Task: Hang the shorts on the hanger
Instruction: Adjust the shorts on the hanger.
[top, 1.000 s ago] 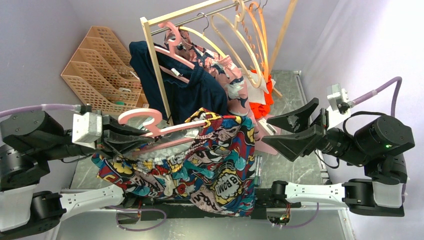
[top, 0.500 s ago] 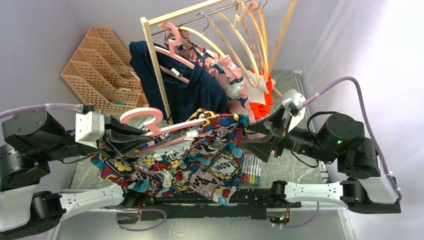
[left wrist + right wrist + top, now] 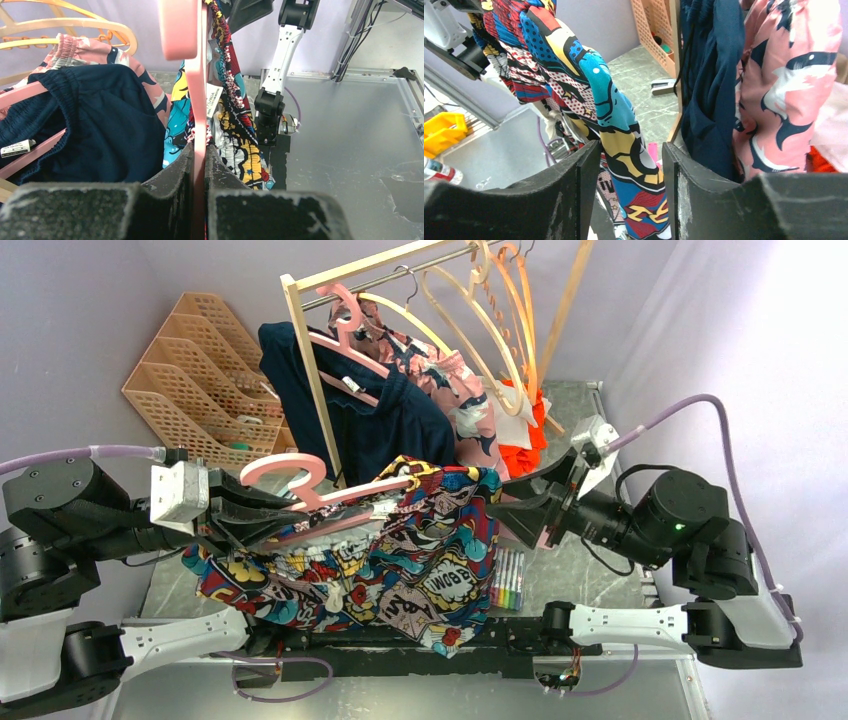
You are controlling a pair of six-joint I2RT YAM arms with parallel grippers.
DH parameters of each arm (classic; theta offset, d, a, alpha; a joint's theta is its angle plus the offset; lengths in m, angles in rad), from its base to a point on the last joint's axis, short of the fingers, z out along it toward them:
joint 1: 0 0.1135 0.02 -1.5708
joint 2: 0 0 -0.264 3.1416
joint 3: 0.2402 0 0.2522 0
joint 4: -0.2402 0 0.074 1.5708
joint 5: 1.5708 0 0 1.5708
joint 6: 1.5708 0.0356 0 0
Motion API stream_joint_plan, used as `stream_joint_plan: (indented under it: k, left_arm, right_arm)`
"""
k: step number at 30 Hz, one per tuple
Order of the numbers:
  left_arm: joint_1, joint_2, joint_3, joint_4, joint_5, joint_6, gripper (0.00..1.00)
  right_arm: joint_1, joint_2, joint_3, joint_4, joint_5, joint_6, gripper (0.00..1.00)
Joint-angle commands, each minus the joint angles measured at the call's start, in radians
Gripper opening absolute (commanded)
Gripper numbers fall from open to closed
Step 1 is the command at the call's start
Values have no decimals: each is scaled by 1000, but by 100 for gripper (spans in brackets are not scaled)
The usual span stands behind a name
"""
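The left gripper [image 3: 199,150] is clenched on the lower part of the pale-pink hanger [image 3: 198,95], its two black fingers pressed against either side of the plastic at the bottom centre of the left wrist view. In the top view this gripper [image 3: 238,515] sits at centre left, with the hanger [image 3: 300,473] running rightward from it, hook toward the left. The shorts [image 3: 400,550] drape over the hanger and hang down across the middle of the frame, "BOOM" lettering showing at lower centre. The right gripper [image 3: 626,150] has its jaws standing apart, with a fold of the shorts [image 3: 574,65] hanging in the gap; whether the pads touch the cloth cannot be told. In the top view the right gripper [image 3: 500,515] is at the right edge of the shorts. Behind, at upper centre, a wooden rack [image 3: 310,350] carries a navy garment [image 3: 390,425] and a pink patterned garment [image 3: 465,400]. Coloured markers [image 3: 507,580] lie on the table [image 3: 590,570] just right of the shorts.
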Motion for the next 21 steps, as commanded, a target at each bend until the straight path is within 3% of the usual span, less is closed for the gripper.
stream_joint_plan:
  k: [1,7,12,21]
  left_arm:
    - [0,7,28,68,-2,8,7]
    - [0,7,35,55,-14,14,7]
    - [0,-17,13,50,-28,10,7]
    - [0,-23,9,51,-33,10,7]
  right_arm:
    - [-3,9,-36,48,-18,-10,42]
    - [-3,-25,-43,41,78,10,0]
    - [-3,-93,-80,34,192,52,0]
    - [-3,-110,-93,-39,242,120,0]
